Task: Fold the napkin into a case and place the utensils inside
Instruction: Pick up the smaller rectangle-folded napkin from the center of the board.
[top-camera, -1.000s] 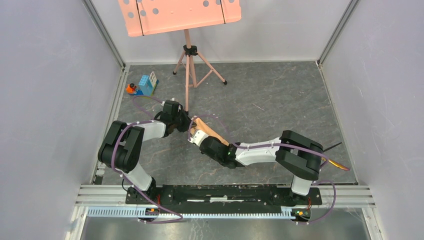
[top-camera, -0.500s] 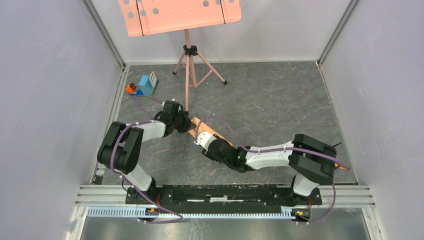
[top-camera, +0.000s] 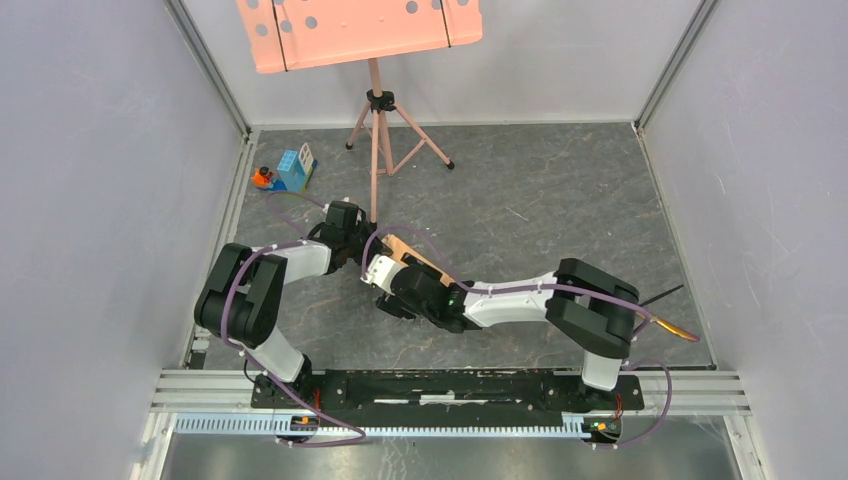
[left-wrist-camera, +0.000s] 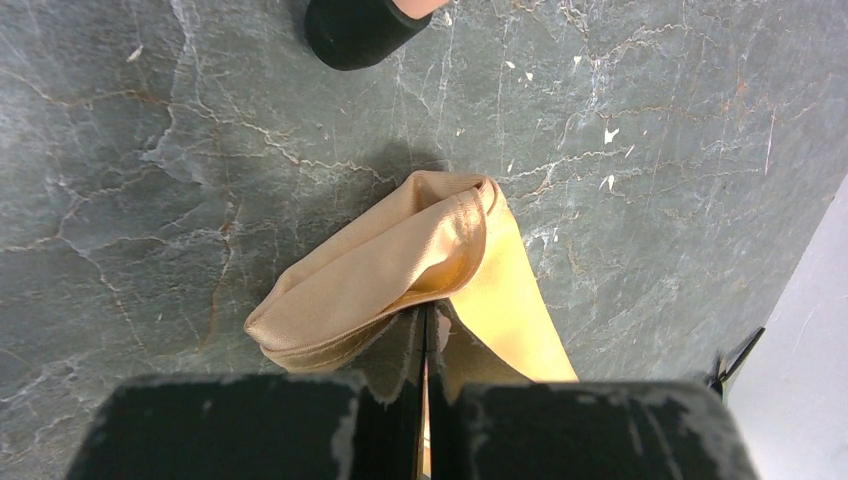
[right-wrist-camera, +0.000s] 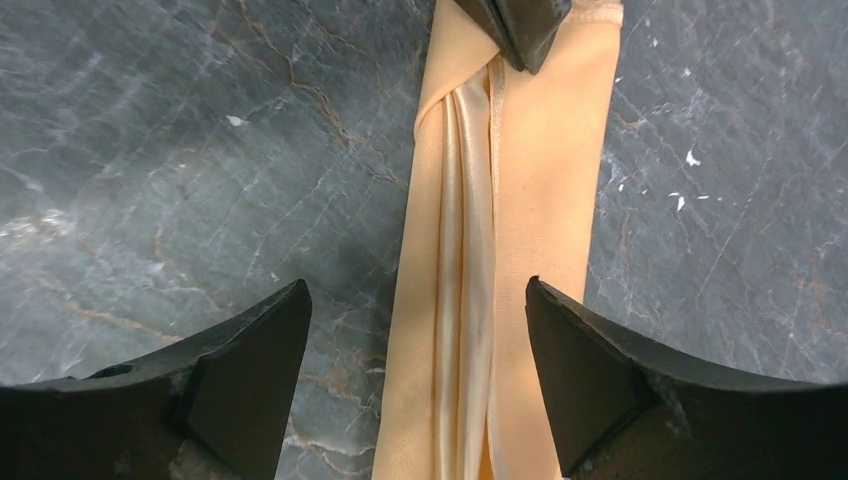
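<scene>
Starting at the left from overhead: toy blocks (top-camera: 288, 170) by the wall, a music stand (top-camera: 377, 130) behind, both arms meeting over the case (top-camera: 408, 250) on the grey surface (top-camera: 560, 200). Only a short tan sliver of cloth showing there, the rest buried under the wrists.

Left gripper (top-camera: 358, 243) hard to read from above. From its own wrist camera, plain enough: fingers (left-wrist-camera: 250, 430) pressed together, clamped on a bunched end of the case.

Right gripper (top-camera: 382, 268) equally masked overhead. From the right wrist camera, spread wide, one finger over the cloth, the other off its edge.

Far right, seen best from above: utensils (top-camera: 678, 331) lying by the right arm's elbow, partly hidden behind it, well apart from the case.
</scene>
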